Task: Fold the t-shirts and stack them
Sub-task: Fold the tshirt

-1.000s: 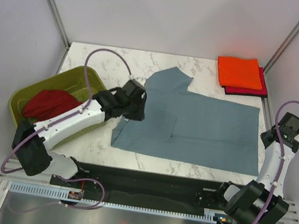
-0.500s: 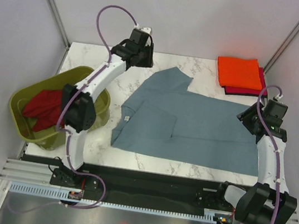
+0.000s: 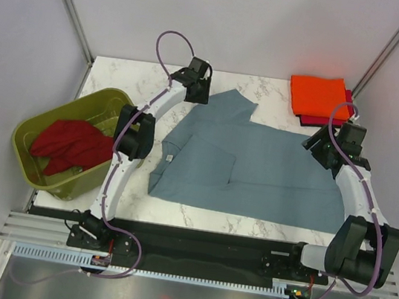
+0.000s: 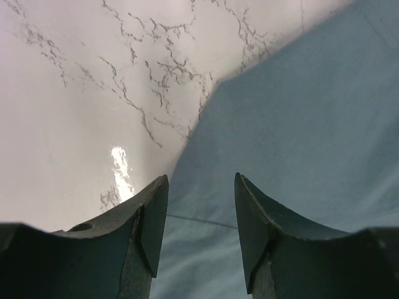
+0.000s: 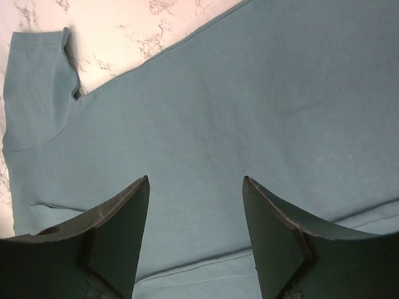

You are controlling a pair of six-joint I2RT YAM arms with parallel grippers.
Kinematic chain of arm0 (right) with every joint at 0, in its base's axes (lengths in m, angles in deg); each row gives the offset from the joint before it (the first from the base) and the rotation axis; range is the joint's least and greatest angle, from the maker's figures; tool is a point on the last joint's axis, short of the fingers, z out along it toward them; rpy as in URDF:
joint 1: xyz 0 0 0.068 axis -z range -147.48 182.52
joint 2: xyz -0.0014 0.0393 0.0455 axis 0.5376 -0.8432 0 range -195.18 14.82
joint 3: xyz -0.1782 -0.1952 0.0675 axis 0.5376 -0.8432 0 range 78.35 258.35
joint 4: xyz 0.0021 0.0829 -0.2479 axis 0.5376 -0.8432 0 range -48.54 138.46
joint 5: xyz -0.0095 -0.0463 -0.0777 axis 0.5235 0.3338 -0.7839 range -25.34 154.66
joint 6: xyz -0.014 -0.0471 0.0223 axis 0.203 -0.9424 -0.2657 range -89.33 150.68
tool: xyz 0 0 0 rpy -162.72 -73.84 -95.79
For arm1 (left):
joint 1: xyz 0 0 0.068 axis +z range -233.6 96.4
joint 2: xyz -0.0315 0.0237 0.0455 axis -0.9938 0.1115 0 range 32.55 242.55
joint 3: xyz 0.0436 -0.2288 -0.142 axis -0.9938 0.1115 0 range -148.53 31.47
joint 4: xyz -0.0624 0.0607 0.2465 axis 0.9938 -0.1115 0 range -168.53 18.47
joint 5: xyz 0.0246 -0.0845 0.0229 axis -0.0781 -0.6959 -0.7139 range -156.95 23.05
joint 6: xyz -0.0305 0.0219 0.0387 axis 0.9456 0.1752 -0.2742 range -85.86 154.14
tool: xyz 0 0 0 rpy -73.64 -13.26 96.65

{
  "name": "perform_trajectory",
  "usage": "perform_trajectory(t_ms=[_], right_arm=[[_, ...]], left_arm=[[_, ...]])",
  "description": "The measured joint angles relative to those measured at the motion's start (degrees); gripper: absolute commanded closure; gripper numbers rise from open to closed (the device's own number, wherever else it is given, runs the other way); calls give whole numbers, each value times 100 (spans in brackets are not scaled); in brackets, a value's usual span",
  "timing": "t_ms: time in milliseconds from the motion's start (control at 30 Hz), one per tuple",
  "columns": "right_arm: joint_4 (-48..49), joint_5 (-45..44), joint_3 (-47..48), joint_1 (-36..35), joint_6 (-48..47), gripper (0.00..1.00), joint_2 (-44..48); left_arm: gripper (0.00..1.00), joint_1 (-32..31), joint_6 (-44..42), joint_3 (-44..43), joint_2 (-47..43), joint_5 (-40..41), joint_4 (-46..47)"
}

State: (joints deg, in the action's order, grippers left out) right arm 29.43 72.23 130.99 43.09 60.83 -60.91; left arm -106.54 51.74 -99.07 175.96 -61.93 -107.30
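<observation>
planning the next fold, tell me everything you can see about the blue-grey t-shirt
The blue-grey t-shirt is plain, soft-looking cloth, spread flat on the marble table, collar toward the left arm's side, a small tag showing there. One sleeve points to the far edge; a flap is folded over near the collar. The open left gripper and right gripper hover over its far edge, neither gripping it.

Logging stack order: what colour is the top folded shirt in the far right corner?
The top folded shirt is bright orange; top external view shows it best.
</observation>
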Motion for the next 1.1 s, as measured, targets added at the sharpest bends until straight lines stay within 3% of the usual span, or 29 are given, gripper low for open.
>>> perform_trajectory(t_ms=[200, 300, 367, 400, 533, 800, 1100], right_arm=[[184, -15, 236, -87, -7, 30, -219], [216, -81, 437, -111, -87, 30, -417], [195, -219, 660, -116, -210, 29, -660], [114, -317, 846, -116, -280, 29, -826], [-251, -1121, 1945, -107, -313, 32, -1794], [-883, -2522, 3589, 197, -7, 44, -3462], [-1663, -3211, 4752, 643, 964, 44, -4909]], left_arm=[[44, 155, -42, -111, 326, -297, 144], [49, 232, -59, -168, 420, -549, 286], [62, 271, -61, -175, 426, -734, 313], [75, 284, -66, -175, 435, -835, 315], [98, 293, -72, -175, 494, -1257, 315], [98, 289, -81, 24, 382, -1847, 332], [98, 289, -79, 66, 280, -2168, 385]])
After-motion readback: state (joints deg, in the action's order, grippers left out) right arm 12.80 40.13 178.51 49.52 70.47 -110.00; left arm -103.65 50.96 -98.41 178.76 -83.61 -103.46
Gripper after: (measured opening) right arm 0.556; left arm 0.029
